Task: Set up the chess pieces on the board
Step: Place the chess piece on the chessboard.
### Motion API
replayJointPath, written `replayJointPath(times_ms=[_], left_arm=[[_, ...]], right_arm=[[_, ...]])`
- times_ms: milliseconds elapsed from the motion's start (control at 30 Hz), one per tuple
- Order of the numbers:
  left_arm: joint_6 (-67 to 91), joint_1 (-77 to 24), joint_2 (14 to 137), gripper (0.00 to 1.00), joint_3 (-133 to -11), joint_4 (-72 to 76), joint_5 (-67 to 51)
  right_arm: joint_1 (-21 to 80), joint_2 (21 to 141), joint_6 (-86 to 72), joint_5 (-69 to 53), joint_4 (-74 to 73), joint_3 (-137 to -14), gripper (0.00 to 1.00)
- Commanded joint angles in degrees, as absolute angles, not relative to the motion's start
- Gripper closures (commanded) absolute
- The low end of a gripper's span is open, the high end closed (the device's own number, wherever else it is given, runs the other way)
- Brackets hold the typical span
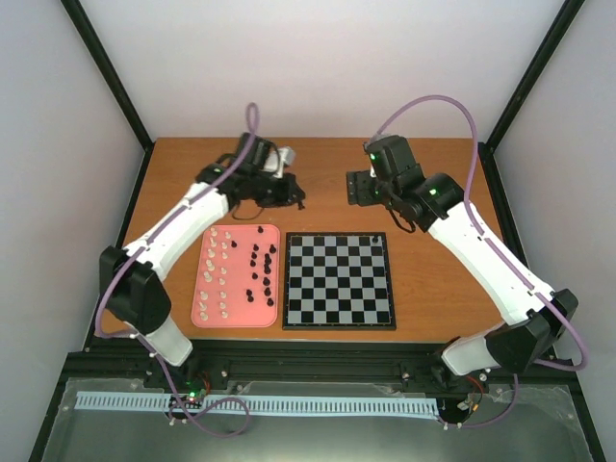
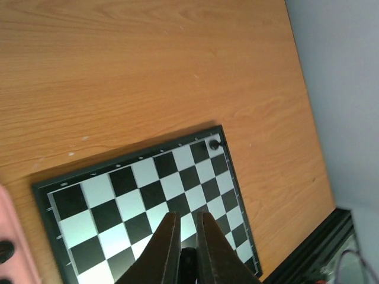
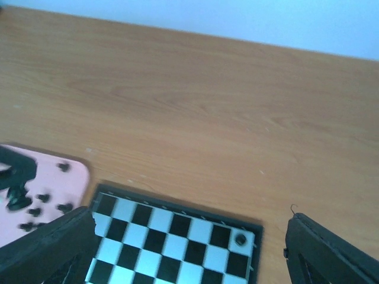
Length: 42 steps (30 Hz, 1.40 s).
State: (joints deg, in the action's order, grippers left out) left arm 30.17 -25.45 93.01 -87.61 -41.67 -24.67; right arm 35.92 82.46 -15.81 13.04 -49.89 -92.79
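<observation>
The checkered board (image 1: 339,281) lies at mid-table with one black piece (image 1: 375,238) on its far right corner square. That piece also shows in the left wrist view (image 2: 214,144) and the right wrist view (image 3: 240,239). The other black pieces (image 1: 261,265) and white pieces (image 1: 218,274) stand in the pink tray (image 1: 237,313). My left gripper (image 1: 298,200) hangs above the table behind the board's far left corner. Its jaws (image 2: 187,216) are nearly together, with a small black piece (image 2: 189,264) between them. My right gripper (image 1: 352,188) is open and empty (image 3: 192,254), behind the board.
The wooden table (image 1: 433,173) has dark frame rails along its left and right edges. The tray sits directly left of the board, and its corner with black pieces (image 3: 41,198) shows in the right wrist view.
</observation>
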Motion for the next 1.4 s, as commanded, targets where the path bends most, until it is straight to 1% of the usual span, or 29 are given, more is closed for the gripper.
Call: replayJointPath(times_ms=[0,233,400,567,967,1367], left_arm=[[23.1,-34.2,96.0,0.99,-87.8,-36.2,-14.8],[18.0,-44.4,100.4,0.99,-84.3,-24.3,-10.0],[17.8,-48.5,102.7,0.99,-81.6,-17.1,-6.3],[18.2,-52.7,107.3,0.99,-82.8,-13.1,-3.5],[18.7,-55.4,120.2,0.99,-88.6,-6.1,-0.8],[18.3,-57.7,125.4,0.99,-91.6,-1.9,3.9]], right_arm=[[33.2,80.0,-21.1,18.5,-50.1,-86.8,0.00],[27.3,76.0,-22.6,18.3,-51.0,-79.9,0.00],[18.9,72.1,-25.2,15.5,-50.3,-73.8,0.00],[14.6,72.3,-25.9,14.1,-50.1,-70.9,0.00],[10.2,72.6,-24.4,12.3,-47.1,-65.9,0.00],[7.9,73.9,-21.8,10.6,-44.5,-64.9,0.00]])
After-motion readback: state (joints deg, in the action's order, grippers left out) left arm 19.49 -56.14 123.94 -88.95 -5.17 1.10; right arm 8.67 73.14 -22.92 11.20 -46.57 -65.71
